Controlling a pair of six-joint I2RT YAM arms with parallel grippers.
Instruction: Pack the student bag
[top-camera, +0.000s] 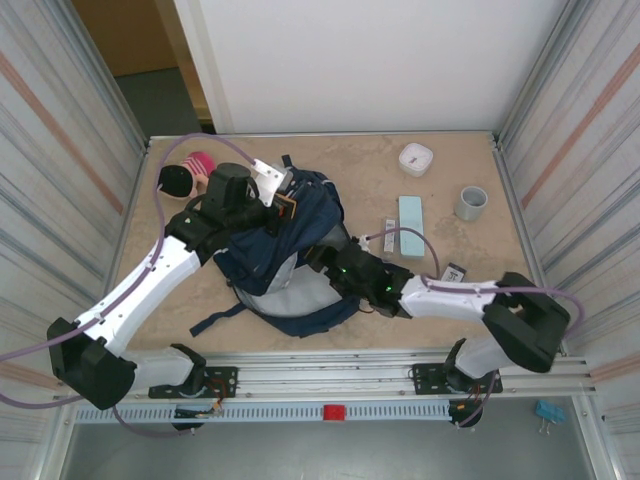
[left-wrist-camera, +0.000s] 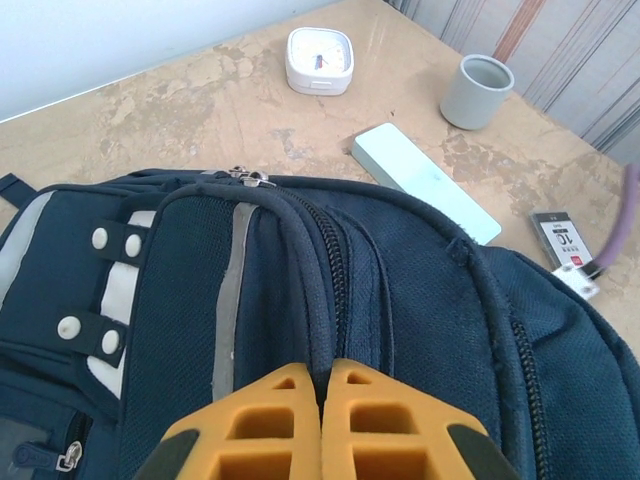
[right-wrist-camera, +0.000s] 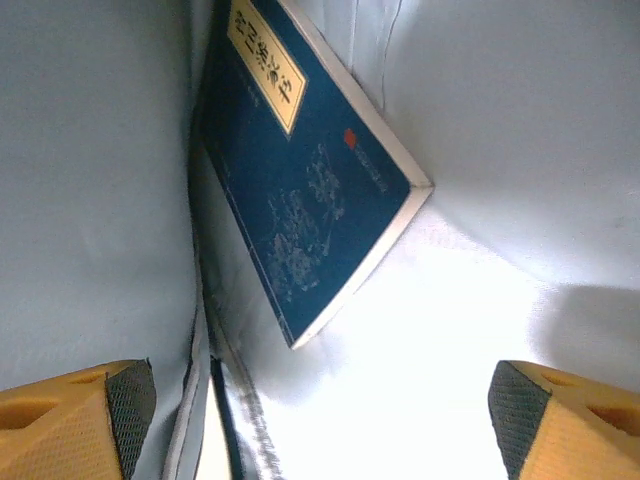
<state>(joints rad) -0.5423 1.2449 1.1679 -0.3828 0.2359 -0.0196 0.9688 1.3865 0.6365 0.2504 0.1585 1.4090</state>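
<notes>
Navy student bag (top-camera: 290, 255) lies mid-table between 2 arms. Left gripper (left-wrist-camera: 322, 375) clenched on its piped fabric edge. Right gripper (right-wrist-camera: 320, 400) inside grey lining (right-wrist-camera: 500, 150), jaws spread wide, blue book (right-wrist-camera: 300, 180) lying free ahead.

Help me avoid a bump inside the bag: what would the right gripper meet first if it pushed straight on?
Probably the blue book, leaning on the backpack's grey lining; depth is unclear, so the lining below it could come first.

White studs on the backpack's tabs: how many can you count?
4. Two sit on the upper tab, two on the lower tab of the student bag; more may be hidden.
</notes>
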